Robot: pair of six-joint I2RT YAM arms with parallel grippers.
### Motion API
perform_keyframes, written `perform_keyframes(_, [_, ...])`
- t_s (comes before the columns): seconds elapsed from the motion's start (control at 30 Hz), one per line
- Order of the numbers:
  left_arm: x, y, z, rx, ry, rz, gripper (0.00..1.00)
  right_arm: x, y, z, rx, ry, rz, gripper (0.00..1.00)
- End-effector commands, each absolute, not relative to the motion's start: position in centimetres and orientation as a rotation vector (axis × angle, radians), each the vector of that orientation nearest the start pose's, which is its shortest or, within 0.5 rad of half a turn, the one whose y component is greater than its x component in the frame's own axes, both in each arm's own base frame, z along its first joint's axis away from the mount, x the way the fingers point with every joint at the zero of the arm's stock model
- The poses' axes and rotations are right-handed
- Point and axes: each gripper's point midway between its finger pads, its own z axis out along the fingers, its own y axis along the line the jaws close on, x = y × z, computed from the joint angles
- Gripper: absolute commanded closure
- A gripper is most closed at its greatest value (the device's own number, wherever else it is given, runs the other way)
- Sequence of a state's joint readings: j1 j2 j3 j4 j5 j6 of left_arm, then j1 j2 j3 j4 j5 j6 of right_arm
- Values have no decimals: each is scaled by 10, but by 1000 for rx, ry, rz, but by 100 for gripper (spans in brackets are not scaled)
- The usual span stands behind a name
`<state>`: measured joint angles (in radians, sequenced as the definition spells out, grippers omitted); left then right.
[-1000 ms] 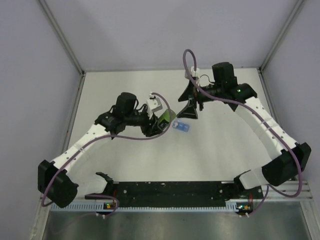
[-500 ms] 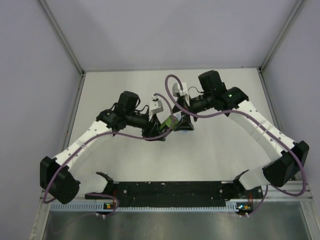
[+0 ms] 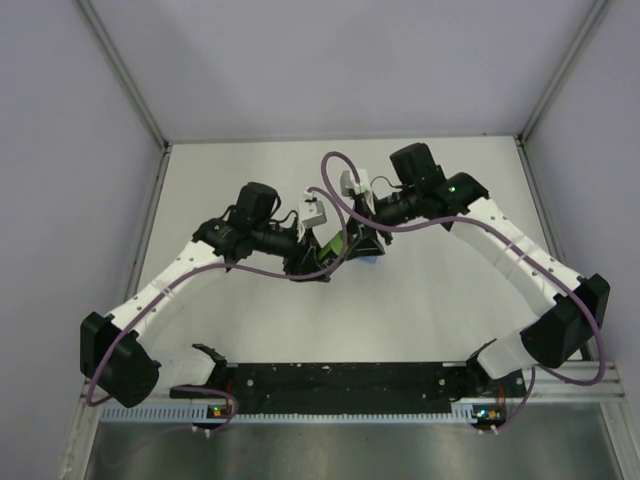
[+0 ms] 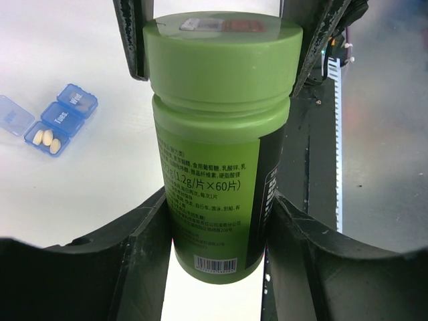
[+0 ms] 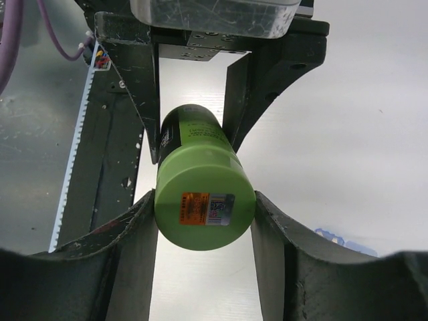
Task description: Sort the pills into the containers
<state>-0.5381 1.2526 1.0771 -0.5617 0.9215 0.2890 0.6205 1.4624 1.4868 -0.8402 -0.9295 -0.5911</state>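
Note:
A green pill bottle [image 4: 212,174] hangs above the table, with my left gripper [image 4: 217,224] shut on its labelled body. Its green cap [image 5: 204,206] points at my right gripper [image 5: 204,217], whose fingers press the cap's two sides. From above, the left gripper [image 3: 322,252] and the right gripper [image 3: 356,243] meet nose to nose at mid-table with the bottle [image 3: 340,243] between them. The containers, a blue translucent pill box [image 4: 59,119], lie on the table, one lid open over a compartment with yellow pills [image 4: 47,138]. Only a blue corner of the pill box [image 5: 334,235] shows in the right wrist view.
A black rail [image 3: 340,385] with both arm bases runs along the near table edge. Pale walls with metal corner posts [image 3: 125,75] close in the left, back and right of the white table [image 3: 250,180]. Purple cables [image 3: 335,175] loop over both wrists.
My right arm has moved a short way to the bottle, and its jaws have closed from wide open onto the cap. The left arm shifted slightly, still holding the bottle.

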Motion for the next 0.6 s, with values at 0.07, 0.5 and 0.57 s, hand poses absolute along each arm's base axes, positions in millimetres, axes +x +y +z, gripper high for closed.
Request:
perform_keyframes(0.07, [207, -274, 238, 1283, 1703, -1116, 100, 201, 315, 285, -1585, 1534, 1207, 84])
perform_keyframes(0.5, [263, -254, 226, 1068, 1767, -694, 100, 229, 337, 255, -1335, 1851, 1379, 98])
perform_keyframes(0.57, [278, -244, 225, 1000, 1785, -572, 100, 239, 339, 248, -1276, 1916, 1407, 100])
